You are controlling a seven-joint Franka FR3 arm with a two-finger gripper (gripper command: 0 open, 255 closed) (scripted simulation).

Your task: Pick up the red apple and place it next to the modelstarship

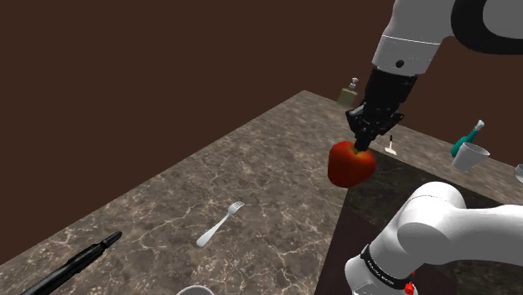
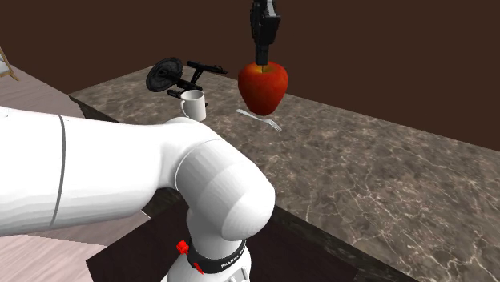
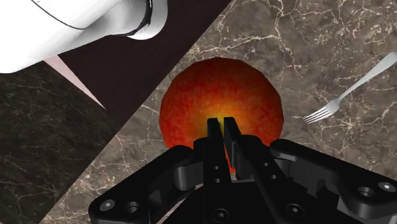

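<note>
Veined brown marble countertop [image 1: 251, 184] spreads below the red apple [image 1: 350, 163], which hangs clear of it near the counter's edge, gripped by my pincer [image 1: 364, 144]. The wrist view shows my fingers clenched on the fruit's top, nearly meeting around the stem end.

I judge the pick-up done. The carry and the setting-down are left.

The second exterior view gives me what the wrist view does not: the black model starship [image 2: 180, 76], on the counter at about ten o'clock from the apple and well apart from it. A white mug [image 2: 193, 104] stands just beside it at nine o'clock. A fork [image 2: 260, 120] lies on the marble at six o'clock, beneath the fruit.

The shoulder view adds a teal bottle [image 1: 465, 141] and a white cup [image 1: 471, 157] close together at three o'clock from the apple, neither seen from the wrist.
</note>
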